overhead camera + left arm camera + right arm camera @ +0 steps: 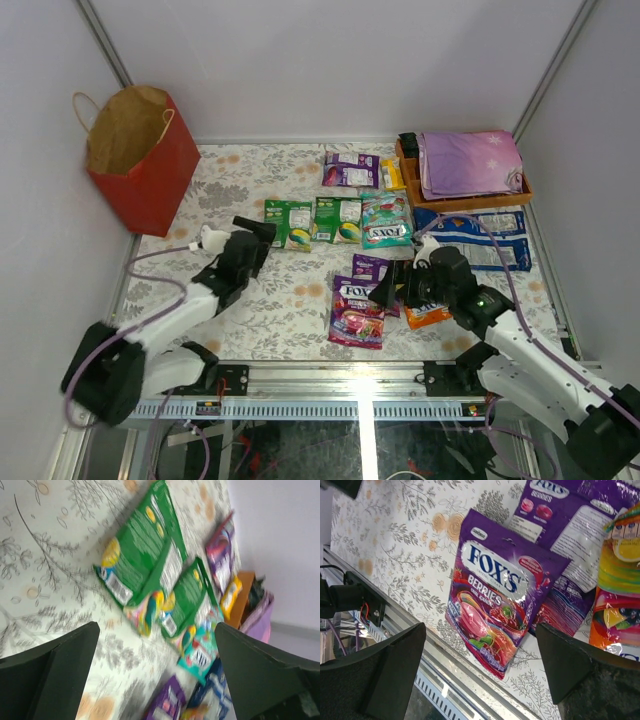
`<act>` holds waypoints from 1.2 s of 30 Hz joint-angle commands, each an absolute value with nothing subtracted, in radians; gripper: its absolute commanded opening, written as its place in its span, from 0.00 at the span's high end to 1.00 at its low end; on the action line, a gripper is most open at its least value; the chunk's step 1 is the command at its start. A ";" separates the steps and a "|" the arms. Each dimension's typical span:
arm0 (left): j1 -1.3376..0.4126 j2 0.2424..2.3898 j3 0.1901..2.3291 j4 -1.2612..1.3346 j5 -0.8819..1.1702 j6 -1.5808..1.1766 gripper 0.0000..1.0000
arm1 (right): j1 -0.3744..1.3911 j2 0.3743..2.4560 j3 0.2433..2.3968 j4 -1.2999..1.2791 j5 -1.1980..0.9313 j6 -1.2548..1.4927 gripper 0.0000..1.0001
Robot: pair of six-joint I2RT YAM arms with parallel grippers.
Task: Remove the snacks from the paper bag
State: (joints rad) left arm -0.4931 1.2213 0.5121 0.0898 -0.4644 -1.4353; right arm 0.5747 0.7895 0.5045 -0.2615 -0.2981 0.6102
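We seem to be in a robotics lab test cell. Plain white panel walls (pixel 350 60) box in the table (pixel 250 310) on three sides, joined by metal corner posts (pixel 105 45). An aluminium rail (pixel 330 378) runs along the near edge, where the left arm (pixel 185 310) and right arm (pixel 530 350) are bolted. Purple cables (pixel 150 262) loop along the arms, and we see loose wiring (pixel 250 455) under the rail. The table top itself carries a floral print.

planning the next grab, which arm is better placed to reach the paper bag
Probably left: the left gripper is open, empty and nearer the paper bag; the right gripper hovers over packets opposite.
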 commanded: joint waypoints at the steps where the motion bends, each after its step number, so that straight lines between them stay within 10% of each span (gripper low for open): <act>1: -0.520 0.959 0.393 -0.067 -0.278 -1.101 0.00 | 0.572 0.758 0.438 -0.203 -0.281 0.647 0.04; 10: -0.590 0.930 0.307 0.099 0.296 -0.847 0.20 | 0.572 0.851 0.390 -0.064 -0.261 0.660 0.23; 28: -0.752 1.572 0.471 0.524 0.578 -0.663 0.36 | 0.571 0.836 0.457 -0.158 -0.207 0.601 0.30; 36: -0.751 1.613 0.443 0.607 0.580 -0.694 0.75 | 0.571 0.841 0.482 -0.176 -0.215 0.583 0.30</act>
